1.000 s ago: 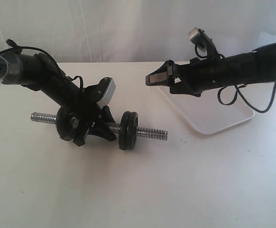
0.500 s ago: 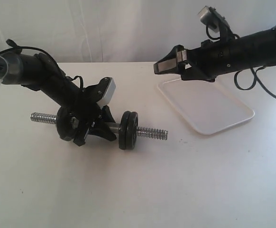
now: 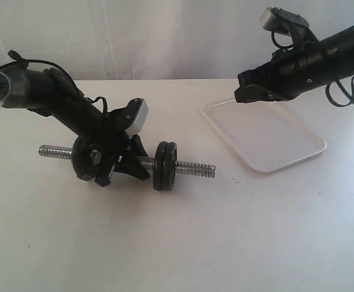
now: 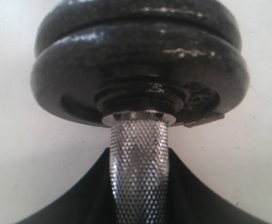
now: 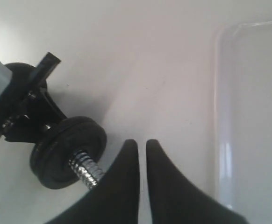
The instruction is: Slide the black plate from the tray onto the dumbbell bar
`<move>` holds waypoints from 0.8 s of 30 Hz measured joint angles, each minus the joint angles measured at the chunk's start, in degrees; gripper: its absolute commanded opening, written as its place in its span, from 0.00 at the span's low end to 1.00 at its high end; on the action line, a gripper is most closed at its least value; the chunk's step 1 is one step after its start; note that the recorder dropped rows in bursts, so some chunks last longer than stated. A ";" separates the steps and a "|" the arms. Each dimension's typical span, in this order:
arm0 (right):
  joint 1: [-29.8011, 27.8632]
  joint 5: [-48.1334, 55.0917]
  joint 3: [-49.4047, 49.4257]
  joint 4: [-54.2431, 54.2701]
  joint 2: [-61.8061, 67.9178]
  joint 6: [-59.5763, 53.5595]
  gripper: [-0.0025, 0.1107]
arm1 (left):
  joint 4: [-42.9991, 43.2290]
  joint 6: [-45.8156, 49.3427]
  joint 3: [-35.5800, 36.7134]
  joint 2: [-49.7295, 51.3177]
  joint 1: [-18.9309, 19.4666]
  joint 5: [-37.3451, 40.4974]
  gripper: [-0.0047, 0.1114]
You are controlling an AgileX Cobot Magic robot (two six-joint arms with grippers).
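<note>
The dumbbell bar lies on the white table, with my left gripper shut on its knurled middle. Two black plates sit side by side on the bar, right of that gripper, filling the left wrist view. Another black disc sits on the bar's left part. The white tray at the right holds nothing. My right gripper hangs above the tray's far left corner, shut on nothing; its view shows the plates and the bar's threaded end.
A white backdrop closes off the far side of the table. The tray's rim runs beside the right gripper. The left arm slants down from the left edge to the bar.
My right gripper has drawn back to the right and slightly up, away from the bar and over the tray's far corner. The left gripper and the bar have stayed put.
</note>
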 measured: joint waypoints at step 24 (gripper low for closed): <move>0.00 -3.24 0.00 -9.91 -0.60 6.95 0.02 | -0.10 0.00 0.00 0.00 0.00 0.00 0.04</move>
